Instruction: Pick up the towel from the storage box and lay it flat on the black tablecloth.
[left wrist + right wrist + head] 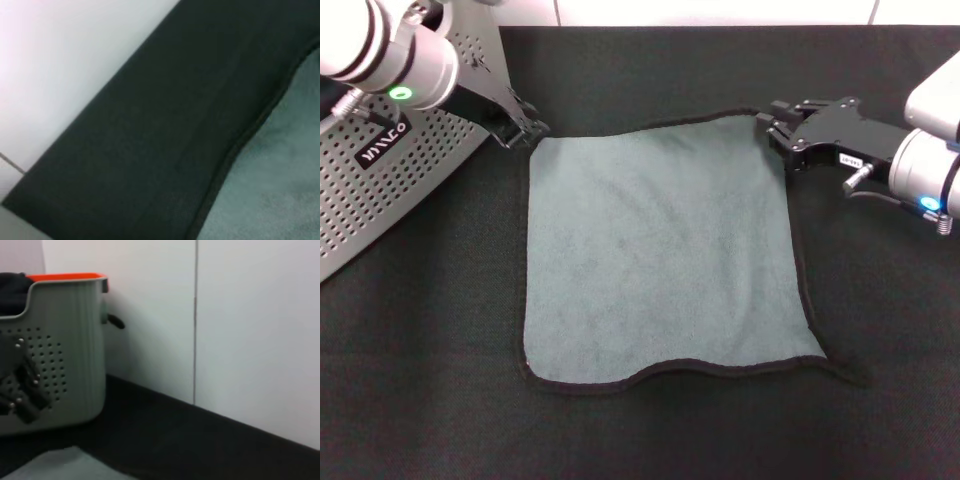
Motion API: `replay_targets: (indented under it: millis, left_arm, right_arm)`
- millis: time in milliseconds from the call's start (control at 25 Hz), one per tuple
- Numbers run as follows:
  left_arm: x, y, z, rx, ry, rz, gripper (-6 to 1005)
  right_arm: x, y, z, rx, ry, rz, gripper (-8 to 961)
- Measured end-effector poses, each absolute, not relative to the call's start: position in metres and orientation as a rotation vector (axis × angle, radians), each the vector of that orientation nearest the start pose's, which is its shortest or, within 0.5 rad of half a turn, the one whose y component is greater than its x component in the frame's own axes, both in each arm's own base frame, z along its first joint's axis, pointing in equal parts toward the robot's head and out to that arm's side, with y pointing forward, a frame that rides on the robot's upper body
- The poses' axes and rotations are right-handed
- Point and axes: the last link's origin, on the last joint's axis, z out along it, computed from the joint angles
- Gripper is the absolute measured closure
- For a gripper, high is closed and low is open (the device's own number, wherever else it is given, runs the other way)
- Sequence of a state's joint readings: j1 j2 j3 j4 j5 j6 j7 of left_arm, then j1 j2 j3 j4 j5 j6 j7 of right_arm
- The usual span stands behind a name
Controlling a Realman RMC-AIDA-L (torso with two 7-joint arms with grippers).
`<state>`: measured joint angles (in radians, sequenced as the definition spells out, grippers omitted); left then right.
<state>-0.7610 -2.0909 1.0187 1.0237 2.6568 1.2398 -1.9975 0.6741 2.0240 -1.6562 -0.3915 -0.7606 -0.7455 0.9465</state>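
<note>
Black tablecloth (650,70) carries the soft, limp towel (660,250); left gripper (525,130) and right gripper (775,128) fingers pinch its far corners.

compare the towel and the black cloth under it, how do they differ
The towel is grey-green and fluffy with a thin black stitched edge; the black tablecloth is plain black and finely textured. The towel is a small square, while the tablecloth reaches far past it on every side. The towel's near edge ripples; the tablecloth looks smooth. Both are spread out.
</note>
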Motion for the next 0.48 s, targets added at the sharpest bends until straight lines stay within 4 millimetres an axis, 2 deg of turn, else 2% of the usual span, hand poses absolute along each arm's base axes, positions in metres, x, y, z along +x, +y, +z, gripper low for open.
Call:
replay_targets:
  millis: [120, 160, 320, 440, 480]
  left_arm:
    - [-0.206, 0.422, 0.025, -2.537, -0.475, 0.321, 944]
    - [-0.206, 0.421, 0.026, -2.537, -0.474, 0.315, 907]
    - [-0.201, 0.415, 0.029, -2.565, -0.469, 0.251, 761]
    - [-0.191, 0.401, 0.032, -2.644, -0.455, 0.13, 499]
    - [-0.186, 0.393, 0.034, -2.693, -0.436, 0.053, 494]
  right_arm:
    - [0.227, 0.411, -0.058, -2.336, 0.503, 0.584, 820]
    - [0.228, 0.41, -0.056, -2.329, 0.504, 0.587, 819]
    - [0.23, 0.407, -0.051, -2.315, 0.496, 0.605, 594]
    - [0.23, 0.396, -0.046, -2.33, 0.466, 0.668, 471]
    - [0.229, 0.387, -0.042, -2.355, 0.438, 0.716, 430]
